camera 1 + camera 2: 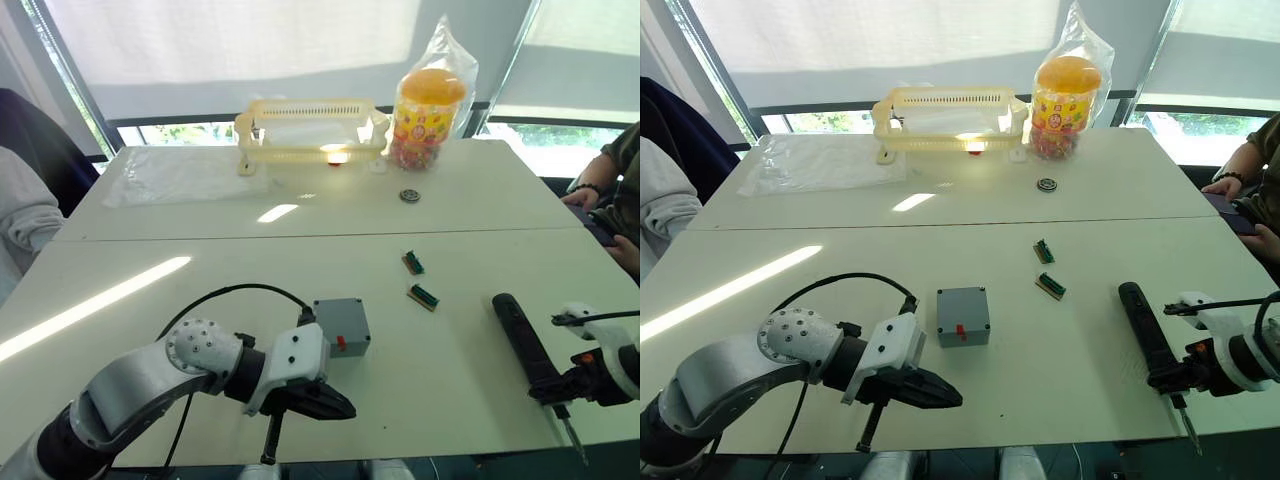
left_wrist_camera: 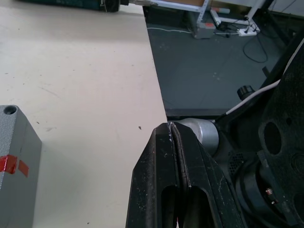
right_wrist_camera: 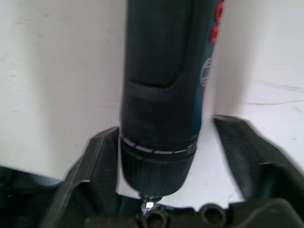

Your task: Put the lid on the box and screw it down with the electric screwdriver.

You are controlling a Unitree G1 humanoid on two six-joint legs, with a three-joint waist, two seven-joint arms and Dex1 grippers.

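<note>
Screwdriver point(image 1: 1143, 325) looks rigid, smooth, top-heavy; right hand point(image 3: 161, 156) straddles its collar, fingers spread, best gripped there. Left hand point(image 2: 175, 156) is pinched shut, empty.

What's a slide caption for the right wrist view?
Right gripper open, fingers straddling the long black cylindrical electric screwdriver lying on the white table.

The box point(image 1: 963, 316) is set on the near table point(image 1: 780, 300), near its middle. The left gripper point(image 1: 940, 395) is held just before and left of it, over the front edge. The electric screwdriver point(image 1: 1145, 335) is laid well to the right, bit end toward the front edge, between the fingers of the right gripper point(image 3: 161, 190). Two small connectors point(image 1: 1046, 268) are placed behind, between box and screwdriver. A basket point(image 1: 948, 122) and candy jar point(image 1: 1065, 95) are stood on the far table.
</note>
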